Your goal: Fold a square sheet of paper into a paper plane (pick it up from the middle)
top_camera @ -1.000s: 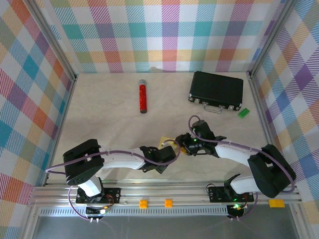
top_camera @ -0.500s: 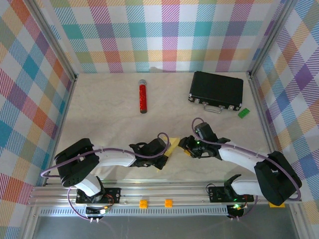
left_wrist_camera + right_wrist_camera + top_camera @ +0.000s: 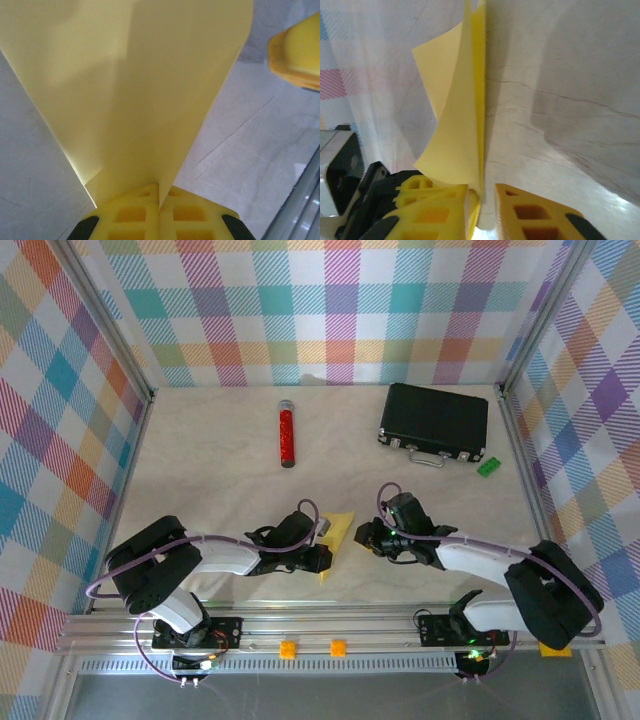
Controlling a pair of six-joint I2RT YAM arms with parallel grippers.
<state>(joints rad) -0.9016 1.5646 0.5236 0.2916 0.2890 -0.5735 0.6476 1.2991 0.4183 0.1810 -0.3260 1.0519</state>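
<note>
The square sheet of paper (image 3: 339,531), thin and bright yellow, is folded into a creased triangle that stands on edge just above the table between the two arms. My left gripper (image 3: 318,543) is shut on its near corner; in the left wrist view the pads (image 3: 159,200) pinch the fold of the sheet (image 3: 135,90). My right gripper (image 3: 363,536) is at the sheet's right side. In the right wrist view the paper (image 3: 457,125) lies beyond the left finger, with a narrow gap to the right finger of the gripper (image 3: 482,197).
A red cylinder (image 3: 287,435) lies at the back centre. A black case (image 3: 434,422) sits at the back right with a small green block (image 3: 488,467) beside it. Checked walls enclose three sides, and an aluminium rail (image 3: 330,625) runs along the near edge.
The left gripper has drawn the paper a little to the left, and more of the sheet now shows as a triangle. The right gripper's jaws have narrowed beside the paper's edge.
</note>
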